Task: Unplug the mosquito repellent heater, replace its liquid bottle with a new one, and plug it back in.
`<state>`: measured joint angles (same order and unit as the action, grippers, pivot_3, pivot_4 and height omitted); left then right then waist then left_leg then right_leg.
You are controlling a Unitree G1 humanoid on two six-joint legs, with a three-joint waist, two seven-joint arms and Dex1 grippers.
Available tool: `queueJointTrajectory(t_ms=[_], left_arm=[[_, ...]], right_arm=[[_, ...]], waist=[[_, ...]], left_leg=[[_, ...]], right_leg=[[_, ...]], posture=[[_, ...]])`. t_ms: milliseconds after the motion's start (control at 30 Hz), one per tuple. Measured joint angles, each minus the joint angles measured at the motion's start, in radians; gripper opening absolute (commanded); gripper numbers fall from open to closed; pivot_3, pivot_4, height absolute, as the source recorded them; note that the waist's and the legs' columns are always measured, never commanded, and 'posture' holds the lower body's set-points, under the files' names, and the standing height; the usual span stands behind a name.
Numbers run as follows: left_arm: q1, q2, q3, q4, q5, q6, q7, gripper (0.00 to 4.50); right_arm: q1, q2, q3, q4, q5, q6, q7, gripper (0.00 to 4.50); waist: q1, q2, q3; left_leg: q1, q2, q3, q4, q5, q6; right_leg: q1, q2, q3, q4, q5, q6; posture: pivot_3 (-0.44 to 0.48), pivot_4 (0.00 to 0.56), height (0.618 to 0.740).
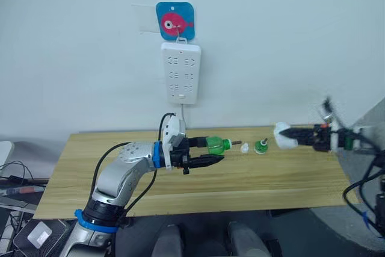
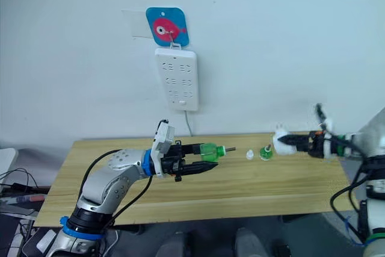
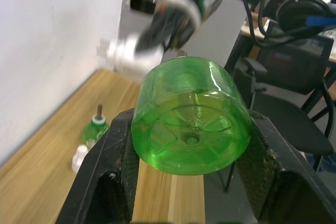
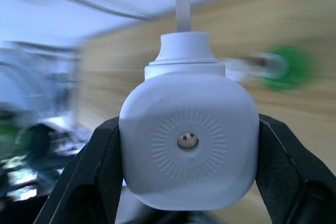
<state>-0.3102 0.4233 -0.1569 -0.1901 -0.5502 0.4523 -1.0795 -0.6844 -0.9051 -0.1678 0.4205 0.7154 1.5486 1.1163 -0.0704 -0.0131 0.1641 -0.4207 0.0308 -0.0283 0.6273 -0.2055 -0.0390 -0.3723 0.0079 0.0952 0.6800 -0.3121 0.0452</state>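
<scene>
Two green bottles are in play above a long, pale wood-grain desk [image 1: 180, 179]. Nearest, over the desk's middle, the left gripper [image 1: 207, 153] pinches one squat translucent green bottle [image 1: 215, 145] on its side between its black fingers [image 3: 113, 166]. The left wrist view shows its round moulded base with radial ribs. Its neck with a dark wick points toward the desk's right end, and it carries no cap. Which of the task's two bottles this is cannot be told for certain.

Farther along, close to the desk's back edge, a small white cap [image 1: 245, 147] lies on the wood. Just beside it stands the other green bottle [image 1: 261, 146], upright, with a thin dark wick rising from its neck.

Beyond that, near the back right corner, the right gripper [image 1: 287, 134] clamps the mosquito repellent heater [image 4: 189, 140], held clear of the desk. It is smooth white rounded plastic. Its prongs are hard to make out.

Farthest, a white power strip [image 1: 180, 72] hangs on the wall under a blue fish hook plate [image 1: 175, 22], its sockets empty.
</scene>
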Motion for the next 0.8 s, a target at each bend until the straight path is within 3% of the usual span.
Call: queueJointTrajectory(t_ms=[200, 433, 633, 800], left_arm=[[-0.027, -0.036, 0.006, -0.010, 0.001, -0.023, 0.026, 2.22], [-0.101, -0.077, -0.005, -0.038, 0.034, -0.107, 0.046, 2.22], [-0.103, -0.074, -0.014, -0.033, 0.061, -0.118, 0.044, 2.22], [-0.103, -0.072, -0.011, -0.033, 0.066, -0.125, 0.045, 2.22]], right_arm=[[-0.003, -0.027, -0.003, -0.018, 0.407, 0.058, -0.121, 2.95], [0.013, 0.059, -0.007, -0.063, 0.861, 0.058, -0.514, 2.95], [0.082, 0.044, 0.019, -0.086, 1.147, -0.028, -0.750, 2.95], [0.088, 0.040, 0.027, -0.105, 1.211, -0.064, -0.810, 2.95]], waist=[[-0.006, -0.005, 0.005], [-0.009, -0.011, 0.009], [-0.009, -0.011, 0.012], [-0.011, -0.011, 0.012]], left_leg=[[0.000, 0.000, 0.002, 0.001, 0.000, 0.000], [-0.004, 0.000, 0.001, 0.001, 0.000, 0.001], [-0.005, 0.000, 0.001, 0.002, -0.001, 0.002], [-0.004, 0.000, 0.001, 0.002, -0.001, 0.002]], right_leg=[[0.000, 0.000, 0.002, 0.000, 0.000, 0.000], [-0.002, 0.000, 0.001, 0.000, 0.000, 0.001], [-0.002, 0.000, 0.000, -0.001, 0.000, 0.001], [-0.002, 0.000, 0.001, -0.001, 0.000, 0.001]], posture=[[-0.048, 0.170, 0.740], [-0.048, 0.173, 0.740], [-0.049, 0.174, 0.740], [-0.049, 0.176, 0.740]])
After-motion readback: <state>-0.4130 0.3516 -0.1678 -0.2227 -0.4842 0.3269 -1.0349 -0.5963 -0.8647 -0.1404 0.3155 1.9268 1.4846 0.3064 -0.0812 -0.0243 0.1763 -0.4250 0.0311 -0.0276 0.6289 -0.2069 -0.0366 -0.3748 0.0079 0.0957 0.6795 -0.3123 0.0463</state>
